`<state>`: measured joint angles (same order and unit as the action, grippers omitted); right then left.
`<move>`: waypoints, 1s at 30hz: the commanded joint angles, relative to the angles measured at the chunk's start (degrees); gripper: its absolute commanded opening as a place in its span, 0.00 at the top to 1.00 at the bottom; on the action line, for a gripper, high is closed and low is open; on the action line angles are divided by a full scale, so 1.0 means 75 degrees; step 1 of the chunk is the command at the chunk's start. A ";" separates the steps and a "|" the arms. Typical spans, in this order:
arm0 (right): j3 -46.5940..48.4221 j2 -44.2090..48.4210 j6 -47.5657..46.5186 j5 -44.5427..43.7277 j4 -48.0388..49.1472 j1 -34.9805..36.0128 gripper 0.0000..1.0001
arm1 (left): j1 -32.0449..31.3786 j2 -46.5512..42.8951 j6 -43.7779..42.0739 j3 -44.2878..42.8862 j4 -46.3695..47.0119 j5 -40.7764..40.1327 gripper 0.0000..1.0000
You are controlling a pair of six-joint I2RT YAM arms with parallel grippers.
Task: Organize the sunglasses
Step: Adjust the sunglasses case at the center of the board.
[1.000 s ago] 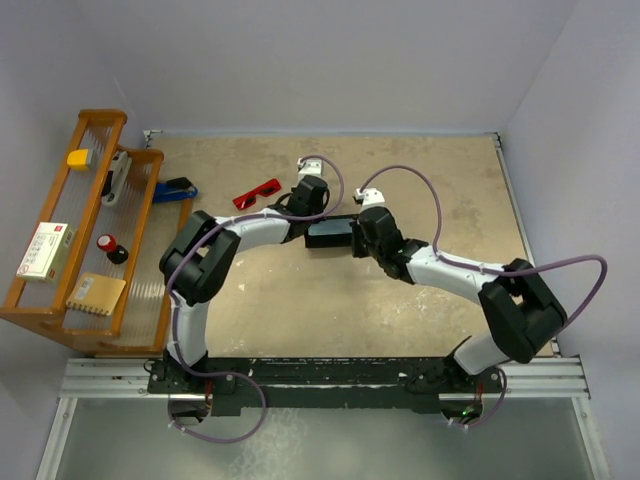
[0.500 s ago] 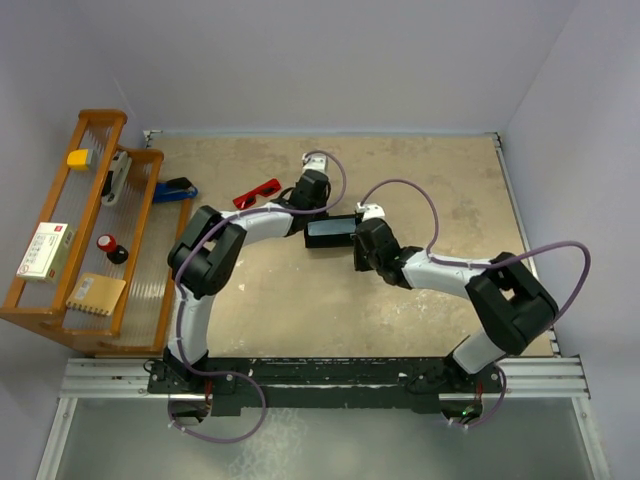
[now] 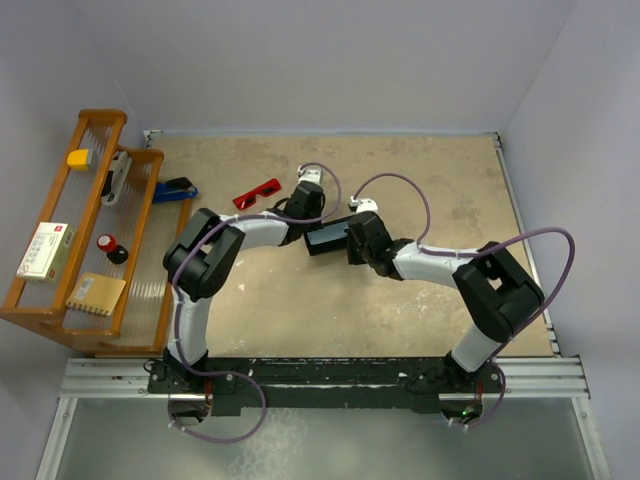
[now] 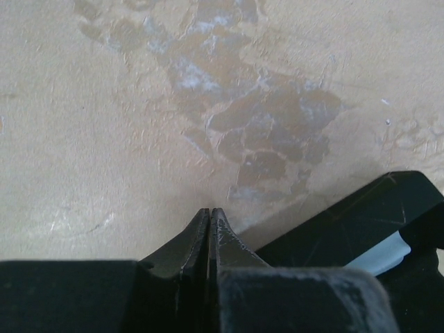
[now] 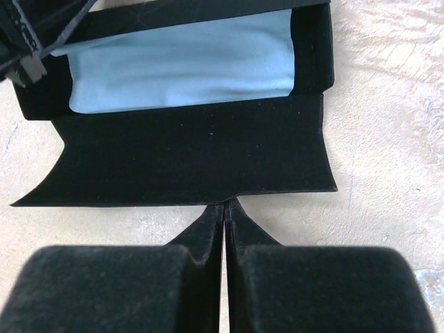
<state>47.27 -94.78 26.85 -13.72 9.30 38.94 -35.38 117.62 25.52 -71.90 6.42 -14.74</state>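
Both grippers shut at the open case

The left gripper (image 4: pixel 210 211) and right gripper (image 5: pixel 225 205) are pressed closed, with nothing seen held. The sunglasses (image 3: pixel 257 193) are laid on the table (image 3: pixel 450 180), outside the black case (image 5: pixel 187 159).

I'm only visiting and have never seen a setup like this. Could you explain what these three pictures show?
These are two robot arms fixed at the near edge of a table. The wide picture comes from a camera above and behind them. The other two come from small cameras on the wrists, each looking along its own arm's pincer. On the table lie red sunglasses and an open black case with a light blue cloth inside. A wooden rack of odds and ends stands at the left. The left pincer is shut beside the case. The right pincer is shut at the edge of the case's flap. Neither holds anything.
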 commanded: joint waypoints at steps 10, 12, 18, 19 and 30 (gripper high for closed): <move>0.0297 0.0110 -0.0064 -0.0433 -0.0115 -0.0001 1.00 | -0.0234 -0.1221 0.0406 0.0891 0.0233 -0.0095 1.00; 0.0231 0.0178 -0.0045 -0.0470 -0.0158 -0.0005 1.00 | -0.0312 -0.1352 0.0440 0.1015 0.0236 -0.0136 1.00; -0.0037 0.0462 0.0014 -0.0617 -0.0370 -0.0001 1.00 | -0.0608 -0.1621 0.0461 0.1334 0.0178 -0.0346 1.00; -0.0084 0.0531 0.0030 -0.0626 -0.0397 -0.0011 1.00 | -0.0650 -0.1654 0.0483 0.1386 0.0169 -0.0368 1.00; -0.0389 0.1280 0.0049 -0.0892 -0.0934 -0.0009 1.00 | -0.0987 -0.2128 0.0642 0.1892 0.0096 -0.0579 1.00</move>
<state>44.86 -87.46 26.87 -17.98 3.90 38.94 -41.63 105.30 28.95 -58.83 6.44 -18.02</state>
